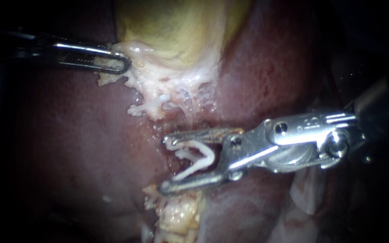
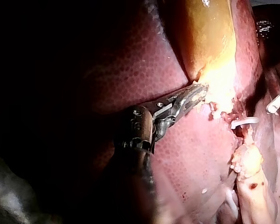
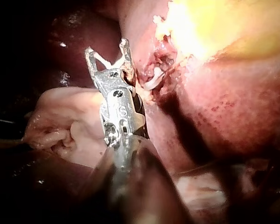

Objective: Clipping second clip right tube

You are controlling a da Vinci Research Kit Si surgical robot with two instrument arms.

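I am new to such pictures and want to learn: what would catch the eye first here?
First, the right instrument in the middle of the endoscope view: its jaws stand wide apart and carry a white clip. Above it glows the yellow gallbladder, where the left instrument grips pale tissue at its lower edge.

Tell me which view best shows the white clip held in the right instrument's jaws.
Endoscope view: the white V-shaped plastic clip lies side-on, whole, between the right instrument's jaws. Right wrist view shows it small, from behind. Left wrist view: not clearly.
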